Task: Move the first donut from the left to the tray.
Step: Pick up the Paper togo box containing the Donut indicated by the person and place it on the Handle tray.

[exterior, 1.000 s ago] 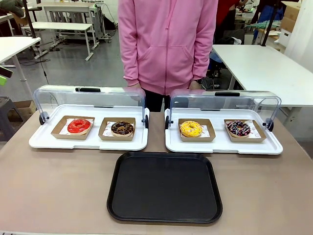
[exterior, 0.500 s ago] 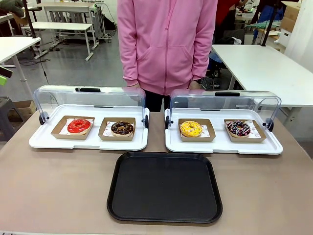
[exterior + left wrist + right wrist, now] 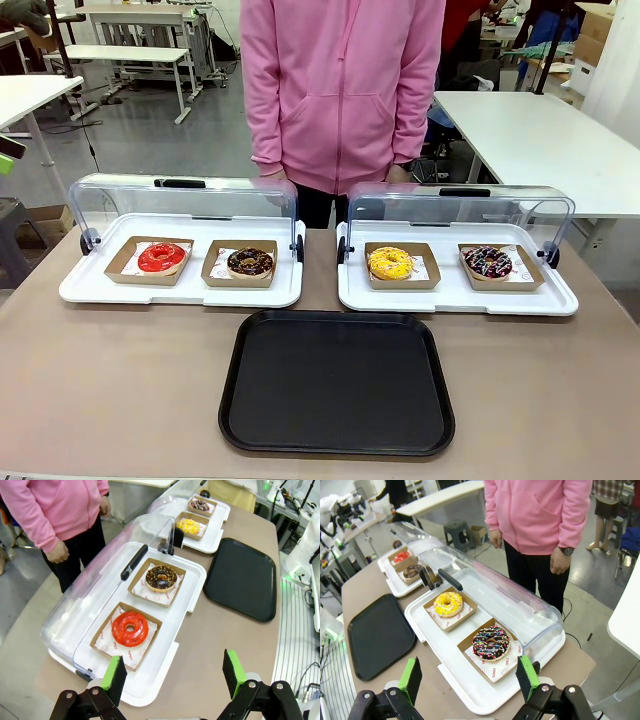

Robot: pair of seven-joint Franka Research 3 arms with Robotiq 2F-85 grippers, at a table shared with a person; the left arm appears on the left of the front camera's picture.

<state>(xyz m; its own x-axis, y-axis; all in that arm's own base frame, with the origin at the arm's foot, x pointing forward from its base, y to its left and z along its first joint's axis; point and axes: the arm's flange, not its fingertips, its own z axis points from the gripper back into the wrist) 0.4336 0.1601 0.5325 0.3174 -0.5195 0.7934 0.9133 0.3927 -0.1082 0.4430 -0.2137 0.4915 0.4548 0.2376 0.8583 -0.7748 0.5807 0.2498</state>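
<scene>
The glossy red donut point(image 3: 162, 257) lies on white paper in a brown cardboard box, at the left end of the left white tray point(image 3: 110, 292). From the left wrist it shows as the red donut point(image 3: 130, 628), a little beyond my open left gripper point(image 3: 175, 672), which holds nothing. The black tray point(image 3: 337, 381) lies bare at the middle front of the table; it is also the black tray point(image 3: 242, 578) and the black tray point(image 3: 376, 635). My right gripper point(image 3: 468, 676) hangs open off to the right of the right white tray point(image 3: 470, 690).
A chocolate donut point(image 3: 250, 262) sits beside the red one. The right white tray point(image 3: 500, 303) holds a yellow donut point(image 3: 390, 262) and a sprinkled chocolate donut point(image 3: 488, 262). Both clear domed lids point(image 3: 185, 203) are swung back. A person in a pink hoodie point(image 3: 342, 90) stands at the far side.
</scene>
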